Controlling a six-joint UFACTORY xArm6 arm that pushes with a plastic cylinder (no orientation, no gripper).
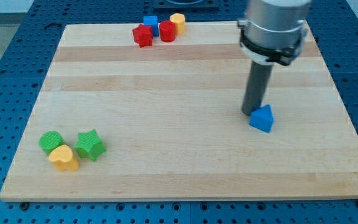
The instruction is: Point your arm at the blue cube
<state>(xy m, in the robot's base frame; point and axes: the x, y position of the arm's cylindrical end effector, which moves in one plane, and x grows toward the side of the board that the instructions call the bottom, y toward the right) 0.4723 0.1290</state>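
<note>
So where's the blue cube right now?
The blue cube sits near the board's top edge, left of centre, clustered with two red blocks and a yellow block, far from my tip.

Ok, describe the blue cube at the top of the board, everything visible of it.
The blue cube looks like a small, matte, solid-coloured block, sitting flat near the wooden board's top edge, in a tight cluster. Only its upper part shows: the red block and the red cylinder stand in front of it and seem to touch it. The yellow block lies further to the view's right. My tip is far off, beside the blue triangular block.
</note>
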